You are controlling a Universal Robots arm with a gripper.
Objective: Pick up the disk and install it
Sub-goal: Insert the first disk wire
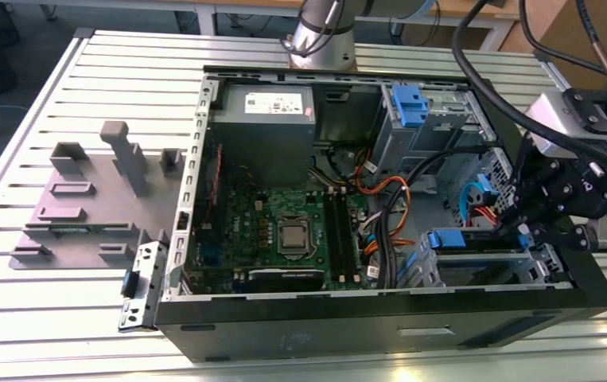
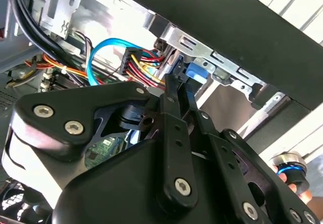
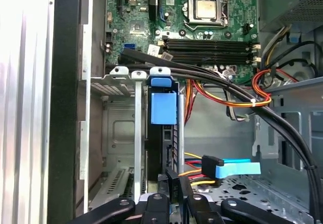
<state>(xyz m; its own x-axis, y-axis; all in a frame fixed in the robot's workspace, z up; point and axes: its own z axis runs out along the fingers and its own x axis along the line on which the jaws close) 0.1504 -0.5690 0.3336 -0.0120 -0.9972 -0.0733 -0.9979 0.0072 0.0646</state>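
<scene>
In the exterior view my gripper (image 1: 524,231) is at the exterior view's right side of the open computer case (image 1: 388,330), low over the drive cage (image 1: 484,267) near the front corner. A blue bracket (image 1: 449,239) shows on top of this cage, just beside my fingers. On the slotted table (image 1: 80,318), at the exterior view's left, lies a grey fixture plate (image 1: 80,215), well apart from me.

In the second wrist view my fingers (image 2: 174,100) are drawn close together, and their tips reach to the blue plastic (image 2: 194,72) at the metal cage edge. I cannot tell if they really press on it.

In the first wrist view the disk (image 3: 160,143) stands on its edge inside the cage, with its blue bracket tab (image 3: 164,108) toward the motherboard (image 3: 202,27). My fingertips (image 3: 171,179) meet its near edge with almost no gap. A blue flat cable (image 3: 234,167) lies just beside it.
</scene>
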